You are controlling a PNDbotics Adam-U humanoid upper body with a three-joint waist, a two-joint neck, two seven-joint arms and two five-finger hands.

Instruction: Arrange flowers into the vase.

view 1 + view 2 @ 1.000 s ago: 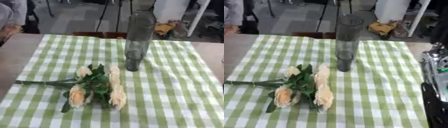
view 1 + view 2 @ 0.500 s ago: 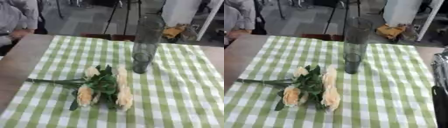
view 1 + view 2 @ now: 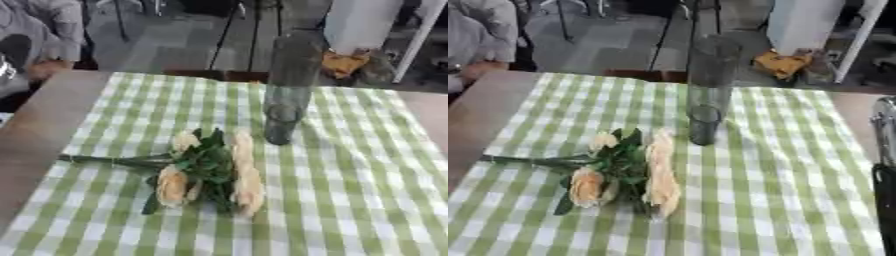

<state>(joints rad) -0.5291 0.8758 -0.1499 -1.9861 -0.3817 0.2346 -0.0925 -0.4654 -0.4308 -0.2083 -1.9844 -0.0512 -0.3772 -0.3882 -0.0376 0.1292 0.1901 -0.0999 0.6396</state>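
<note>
While the flowers [image 3: 210,167] lie flat on our green checked cloth [image 3: 350,200], stems leftward, just near of the upright vase [image 3: 287,90], our right arm [image 3: 883,165] shows only at the edge; hand state cannot be told.

vase [image 3: 286,90]: 1 | flower bunch [image 3: 206,170]: 1 | pale blooms: at least 4 | checked cloth [image 3: 367,190]: 1

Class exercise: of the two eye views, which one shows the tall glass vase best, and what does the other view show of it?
The right eye view: the vase stands upright on the checked cloth, its rim and base both distinct, just beyond the flowers. The left eye view shows the same whole vase, but its upper part blends into the dark background.
</note>
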